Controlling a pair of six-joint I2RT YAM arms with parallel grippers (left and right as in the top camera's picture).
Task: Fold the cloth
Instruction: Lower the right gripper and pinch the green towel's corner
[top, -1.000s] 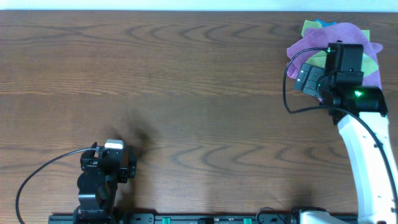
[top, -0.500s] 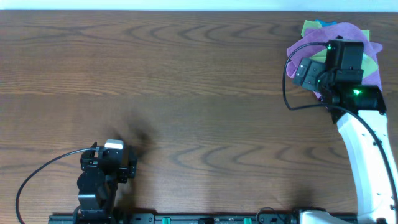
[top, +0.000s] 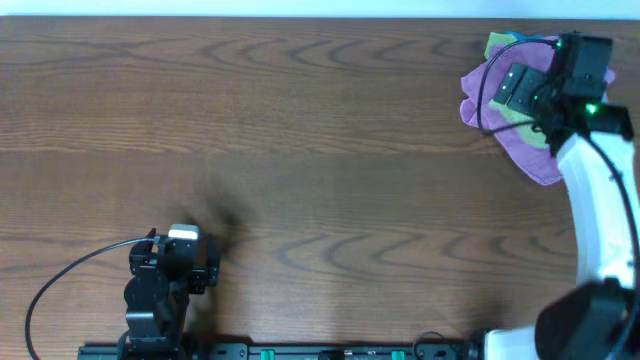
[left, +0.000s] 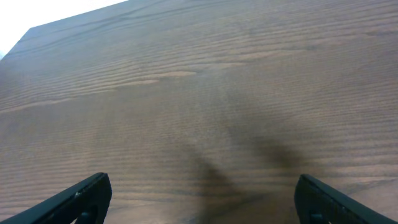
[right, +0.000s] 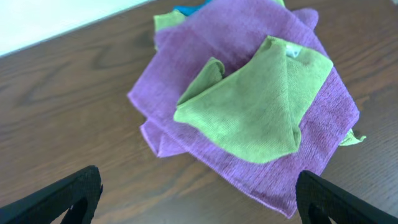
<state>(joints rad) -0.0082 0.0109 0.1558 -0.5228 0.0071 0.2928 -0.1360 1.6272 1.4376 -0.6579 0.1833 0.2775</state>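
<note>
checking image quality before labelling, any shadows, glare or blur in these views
Overhead: even light, no glare, one soft shadow smudge on the table near the left arm. Left wrist: a diffuse dark shadow across the wood mid-frame, top left corner blown out white. Right wrist: purple cloth and green cloth sharp, weave visible; top left overexposed.

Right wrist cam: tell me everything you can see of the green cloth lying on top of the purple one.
The green cloth is lime, finely ribbed fabric that looks like microfibre. It is crumpled into a rough triangle, with one corner curled up at its left and a small white tag near its upper right corner. It lies on the purple cloth, inside that cloth's outline, near the table's far right corner. Nothing else touches it; the right claw is open and clear of the fabric.
</note>
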